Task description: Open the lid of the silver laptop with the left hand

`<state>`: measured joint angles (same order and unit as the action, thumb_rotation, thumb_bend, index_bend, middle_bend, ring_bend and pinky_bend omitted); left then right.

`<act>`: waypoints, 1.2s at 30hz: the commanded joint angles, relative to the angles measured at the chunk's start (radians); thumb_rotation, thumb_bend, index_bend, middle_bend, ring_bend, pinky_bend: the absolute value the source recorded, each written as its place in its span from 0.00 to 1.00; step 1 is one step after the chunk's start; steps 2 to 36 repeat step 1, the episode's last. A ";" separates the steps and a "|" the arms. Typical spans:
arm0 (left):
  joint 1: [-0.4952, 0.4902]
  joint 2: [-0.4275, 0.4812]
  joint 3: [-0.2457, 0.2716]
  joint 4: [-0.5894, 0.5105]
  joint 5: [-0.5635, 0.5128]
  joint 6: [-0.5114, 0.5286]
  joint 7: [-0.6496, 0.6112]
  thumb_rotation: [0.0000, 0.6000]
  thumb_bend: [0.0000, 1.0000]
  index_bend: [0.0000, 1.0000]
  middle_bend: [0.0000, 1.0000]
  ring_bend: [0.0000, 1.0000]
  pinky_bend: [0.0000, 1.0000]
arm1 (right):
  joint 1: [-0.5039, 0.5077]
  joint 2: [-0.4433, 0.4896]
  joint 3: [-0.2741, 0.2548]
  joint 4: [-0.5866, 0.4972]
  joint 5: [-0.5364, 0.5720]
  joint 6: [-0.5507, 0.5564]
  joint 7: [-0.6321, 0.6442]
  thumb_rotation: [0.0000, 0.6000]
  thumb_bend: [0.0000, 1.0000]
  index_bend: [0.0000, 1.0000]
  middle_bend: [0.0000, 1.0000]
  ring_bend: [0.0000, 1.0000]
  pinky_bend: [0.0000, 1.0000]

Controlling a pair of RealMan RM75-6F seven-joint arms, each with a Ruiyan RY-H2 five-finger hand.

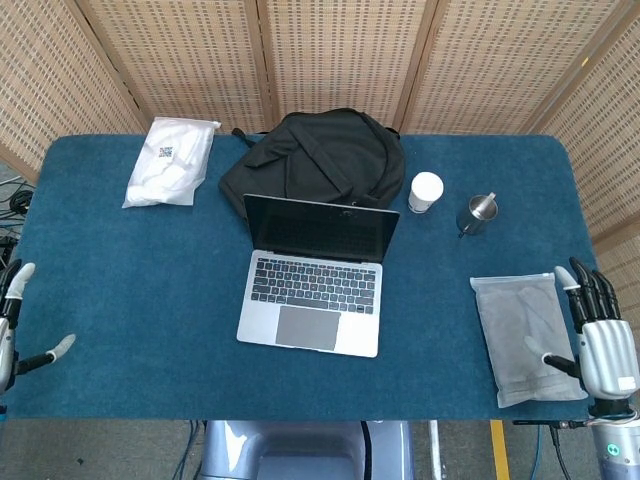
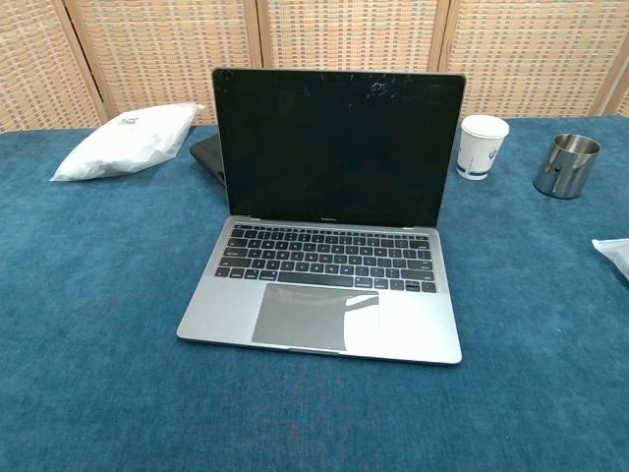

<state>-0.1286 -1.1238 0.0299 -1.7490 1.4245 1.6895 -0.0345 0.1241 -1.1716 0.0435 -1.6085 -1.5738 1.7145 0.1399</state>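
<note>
The silver laptop (image 1: pixel 312 283) (image 2: pixel 324 261) stands in the middle of the blue table with its lid raised upright and its dark screen facing me. My left hand (image 1: pixel 12 330) shows only at the far left edge of the head view, off the table's front left corner, fingers spread and holding nothing. My right hand (image 1: pixel 604 345) hangs past the table's front right corner, fingers apart and empty. Neither hand appears in the chest view.
A black backpack (image 1: pixel 315 160) lies behind the laptop. A white bag (image 1: pixel 170 160) sits at the back left. A paper cup (image 1: pixel 426 191) and a steel cup (image 1: pixel 479 212) stand to the right of the laptop. A grey pouch (image 1: pixel 525 335) lies at the front right.
</note>
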 commanded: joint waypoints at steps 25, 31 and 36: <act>0.013 -0.010 0.004 0.018 0.025 0.015 -0.008 1.00 0.00 0.00 0.00 0.00 0.00 | -0.026 0.010 -0.016 -0.036 -0.014 0.015 -0.037 1.00 0.00 0.00 0.00 0.00 0.04; 0.013 -0.010 0.004 0.018 0.025 0.015 -0.008 1.00 0.00 0.00 0.00 0.00 0.00 | -0.026 0.010 -0.016 -0.036 -0.014 0.015 -0.037 1.00 0.00 0.00 0.00 0.00 0.04; 0.013 -0.010 0.004 0.018 0.025 0.015 -0.008 1.00 0.00 0.00 0.00 0.00 0.00 | -0.026 0.010 -0.016 -0.036 -0.014 0.015 -0.037 1.00 0.00 0.00 0.00 0.00 0.04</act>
